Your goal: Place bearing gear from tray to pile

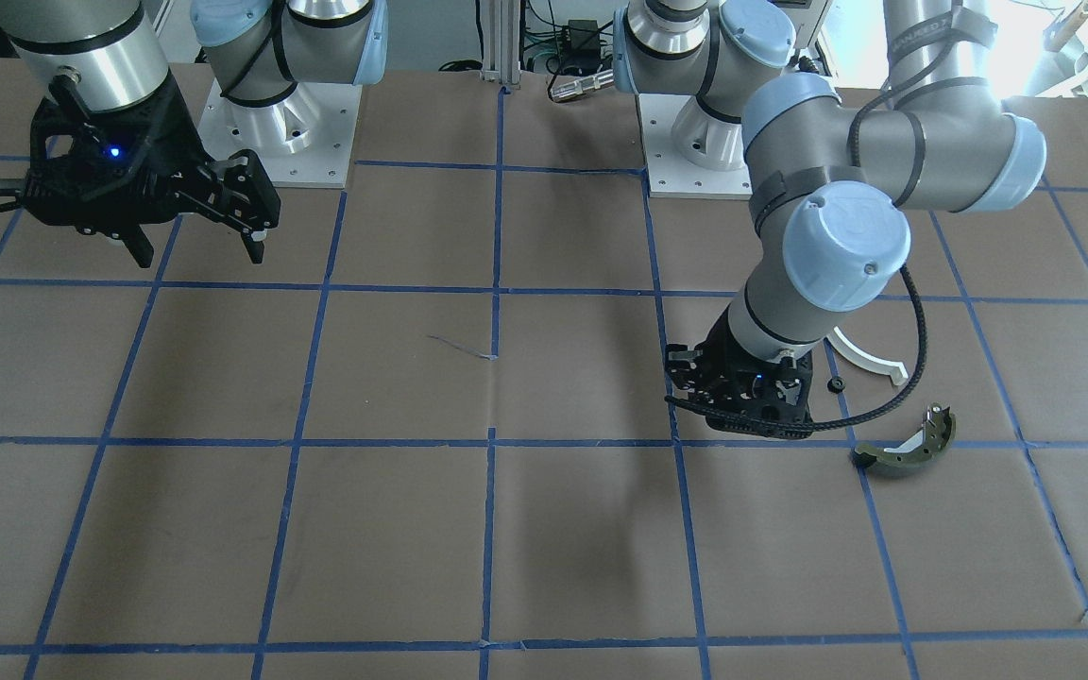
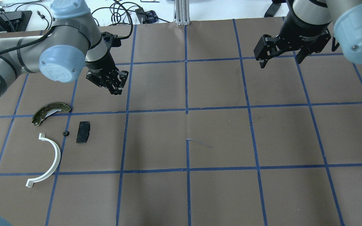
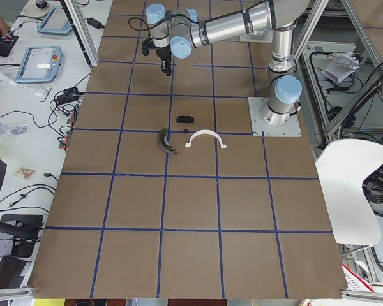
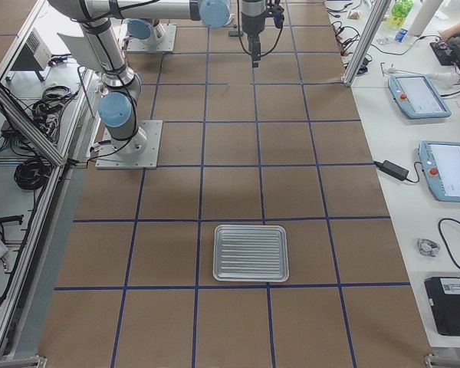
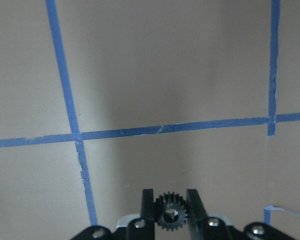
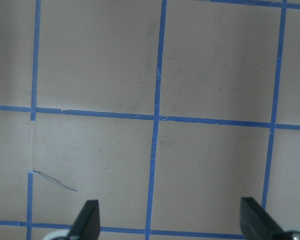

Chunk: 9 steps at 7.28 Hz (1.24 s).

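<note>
Left gripper (image 2: 115, 89), clamped on the small dark toothed gear (image 5: 170, 216), hovered one o'clock of the loose mixed-parts pile (image 2: 83, 132); seemingly only set-down remained.

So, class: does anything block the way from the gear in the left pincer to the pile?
Nothing visible does. Only bare brown paper lies between the left pincer, shut on the gear, and the pile.

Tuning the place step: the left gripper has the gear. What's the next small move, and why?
Probably carry it back toward the robot and to its left, then lower. The left gripper is shut on the gear over bare table, while the pile, with pad, shoe and half-ring, lies apart from it, nearer the base.
</note>
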Motion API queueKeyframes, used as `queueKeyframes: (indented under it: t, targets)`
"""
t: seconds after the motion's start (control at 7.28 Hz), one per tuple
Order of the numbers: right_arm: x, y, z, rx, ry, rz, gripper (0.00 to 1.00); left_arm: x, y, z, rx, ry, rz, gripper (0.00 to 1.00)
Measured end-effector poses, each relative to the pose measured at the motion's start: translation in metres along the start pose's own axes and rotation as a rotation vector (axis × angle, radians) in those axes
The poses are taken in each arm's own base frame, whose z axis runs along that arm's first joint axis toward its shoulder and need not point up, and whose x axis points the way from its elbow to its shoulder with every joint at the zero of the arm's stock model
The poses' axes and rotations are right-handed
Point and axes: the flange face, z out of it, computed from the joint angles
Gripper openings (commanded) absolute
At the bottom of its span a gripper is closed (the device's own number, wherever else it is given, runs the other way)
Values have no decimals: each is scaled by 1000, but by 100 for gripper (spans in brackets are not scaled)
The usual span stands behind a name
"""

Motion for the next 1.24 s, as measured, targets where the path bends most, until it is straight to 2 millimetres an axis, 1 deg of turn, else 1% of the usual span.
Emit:
queueKeyframes:
  t: [0.27,0.41,0.55,0.69,0.82,1.1,1.24]
  targets:
    - [0,0,0,-1,0,0,100,-51,12,10,-11,9,12,0]
    - [0,0,1,-1,0,0,100,-82,17,15,-12,16,13,0]
    - [0,0,1,-1,0,-1,100,-112,23,23,-4,20,1,0]
    - [0,0,1,-2,1,-2,100,-136,30,36,20,7,0,0]
    - [0,0,1,-2,1,-4,100,-155,38,50,47,-27,14,0]
    - [0,0,1,-2,1,-5,100,-191,56,71,62,-74,29,0]
    - [0,0,1,-2,1,-5,100,-205,66,81,49,-68,22,0]
